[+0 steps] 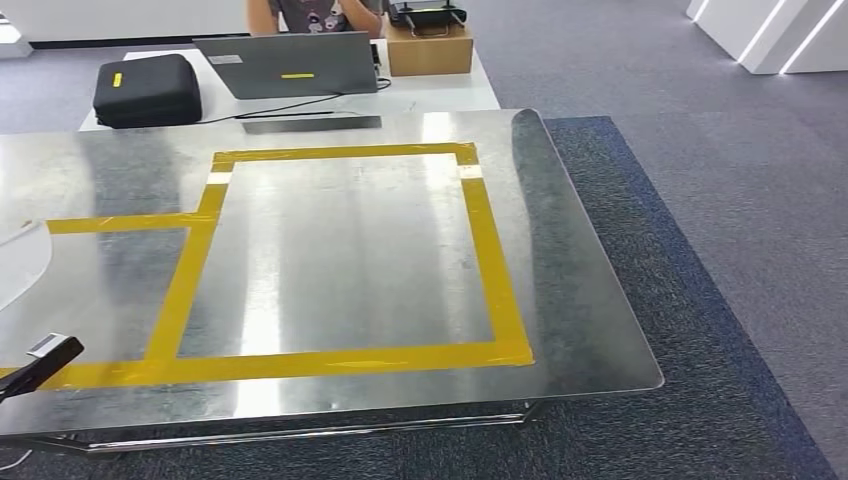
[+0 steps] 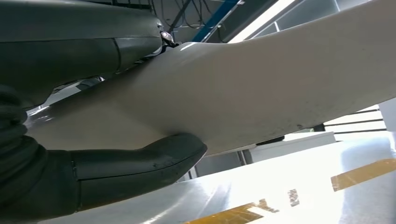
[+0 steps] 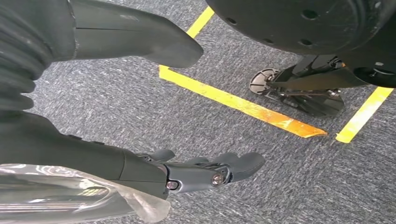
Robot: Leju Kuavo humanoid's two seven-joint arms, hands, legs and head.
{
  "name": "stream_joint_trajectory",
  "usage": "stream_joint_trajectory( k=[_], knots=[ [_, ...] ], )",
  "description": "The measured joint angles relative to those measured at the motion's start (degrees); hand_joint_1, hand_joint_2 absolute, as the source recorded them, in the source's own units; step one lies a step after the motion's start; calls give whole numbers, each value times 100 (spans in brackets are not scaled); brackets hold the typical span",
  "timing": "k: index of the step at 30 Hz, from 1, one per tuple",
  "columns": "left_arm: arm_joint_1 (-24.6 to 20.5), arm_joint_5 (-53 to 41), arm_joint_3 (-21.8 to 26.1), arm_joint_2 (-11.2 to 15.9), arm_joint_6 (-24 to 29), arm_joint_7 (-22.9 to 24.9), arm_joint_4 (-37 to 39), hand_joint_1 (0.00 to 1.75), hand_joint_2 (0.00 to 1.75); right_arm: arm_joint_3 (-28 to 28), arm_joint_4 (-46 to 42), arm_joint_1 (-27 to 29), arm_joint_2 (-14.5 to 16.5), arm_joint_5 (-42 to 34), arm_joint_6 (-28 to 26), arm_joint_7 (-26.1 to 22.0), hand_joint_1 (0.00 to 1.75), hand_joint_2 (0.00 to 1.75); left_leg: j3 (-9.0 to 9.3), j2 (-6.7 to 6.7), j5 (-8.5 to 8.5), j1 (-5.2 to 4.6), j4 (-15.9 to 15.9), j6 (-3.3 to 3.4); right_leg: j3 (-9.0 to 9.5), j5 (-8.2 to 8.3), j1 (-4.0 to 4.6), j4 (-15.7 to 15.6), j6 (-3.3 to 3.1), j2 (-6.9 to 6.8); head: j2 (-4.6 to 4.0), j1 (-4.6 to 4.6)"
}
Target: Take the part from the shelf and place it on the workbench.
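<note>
Head view: shiny sheet-metal workbench with a yellow tape rectangle marked on it; the rectangle holds nothing. At the workbench's left edge a pale curved white panel part just pokes in, mostly cut off. Dark tip with a white label near the front-left corner; can't identify it.

Left wrist view: left hand holds the part, thumb under it, fingers over it, above the workbench. Judgement: pick from shelf done, set-down remains. Whether the part touches the workbench can't be told.

Right wrist view: right hand hangs over grey carpet, fingers apart, gripping nothing. Clear plastic beside it, purpose unclear.
</note>
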Motion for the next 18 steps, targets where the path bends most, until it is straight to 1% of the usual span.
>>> stream_joint_trajectory(
  k=[6, 10, 16, 18],
  knots=[
    [41, -21, -86, 0, -1, 16, -121, 175, 175, 2, 0, 0, 0, -26, 26, -3, 0, 175, -1, 0, 0, 0, 0, 0, 0, 0, 0, -1, 0, 0, 0, 0],
    [42, 19, -111, 0, -8, 43, -130, 0, 175, 7, 0, -1, 0, -30, 26, -15, 0, 0, -1, 0, -1, 0, 0, 0, 0, 0, 0, -1, 0, 0, 0, 0],
    [47, 20, -113, -4, 58, 92, -133, 0, 175, 31, 0, -2, 0, -31, 25, -11, 0, 0, -1, 0, -1, 0, 0, 0, 0, 0, 0, -1, 0, 0, 0, 1],
    [53, 18, -112, -9, 116, 96, -142, 0, 87, 34, 0, -1, 0, -30, 24, -8, 0, 0, -2, 0, -1, 0, 0, 0, 0, 0, 0, -1, 0, 0, 0, 0]
  ],
)
